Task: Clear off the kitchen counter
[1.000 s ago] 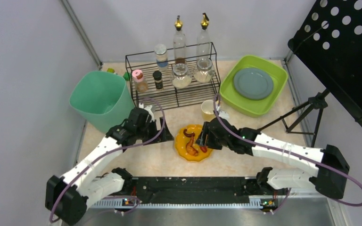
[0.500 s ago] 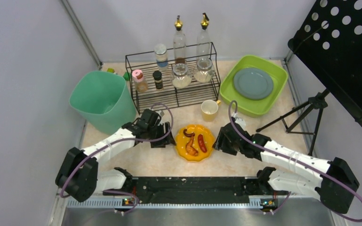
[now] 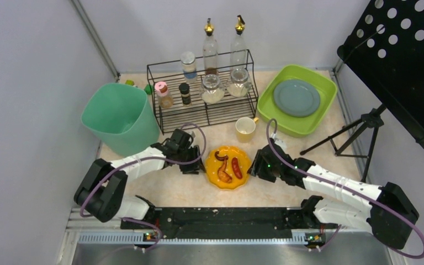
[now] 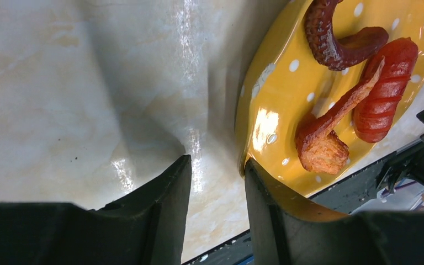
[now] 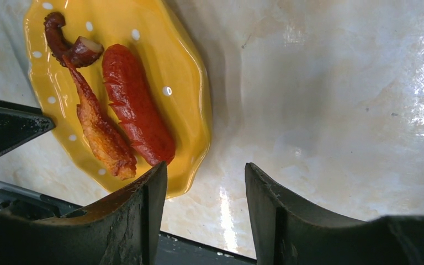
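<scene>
A yellow dotted plate (image 3: 229, 167) with three pieces of food lies on the beige marbled kitchen counter (image 3: 179, 190) near the front. My left gripper (image 3: 197, 164) is low at the plate's left rim, open, with one finger over the rim (image 4: 265, 187) and bare counter between the fingers. My right gripper (image 3: 252, 167) is low at the plate's right rim, open, one finger (image 5: 143, 204) over the rim. The plate also shows in the left wrist view (image 4: 287, 99) and the right wrist view (image 5: 187, 94). Neither gripper holds anything.
A yellow cup (image 3: 245, 127) stands behind the plate. A black wire rack (image 3: 204, 110) with jars and bottles is at the back. A mint-green bin (image 3: 118, 116) stands at the left. A lime-green tub (image 3: 273, 113) holding a grey plate (image 3: 296, 97) is at the back right. A tripod (image 3: 359, 130) stands at the right.
My right gripper has come off the plate to its right rim and lowered. My left gripper has moved down and right to the plate's left rim.
</scene>
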